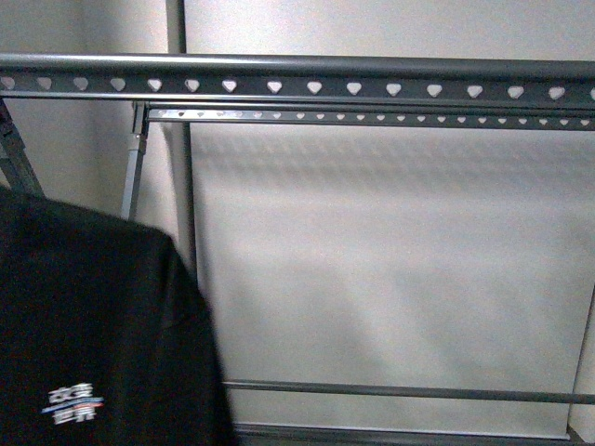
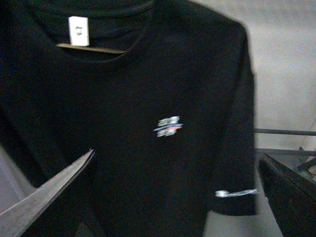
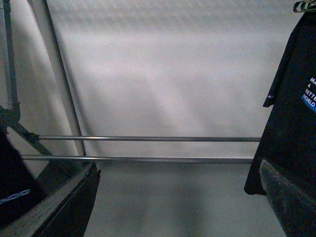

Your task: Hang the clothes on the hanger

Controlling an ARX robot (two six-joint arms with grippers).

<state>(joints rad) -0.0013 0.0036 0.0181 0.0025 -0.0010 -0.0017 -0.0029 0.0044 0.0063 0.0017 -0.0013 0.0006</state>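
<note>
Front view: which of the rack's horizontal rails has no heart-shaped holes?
The thin lower bar, near the bottom; the big top rail and the slimmer rail just under it are both punched.

A pale grey surface (image 3: 177, 207) is seen under the low rails of the hanger (image 3: 148, 139). Whether it is floor or wall cannot be told.

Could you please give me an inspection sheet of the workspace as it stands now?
Surface: nothing seen.
Job's things: black T-shirt low at left, apart from the heart-holed rack rail above it; small hanger bar inside the shirt's collar.
Clutter: nothing seen.
Grippers: left gripper open, facing the shirt's front; right gripper open, empty.
Cables: nothing seen.
Surroundings: pale wall behind the rack.
</note>
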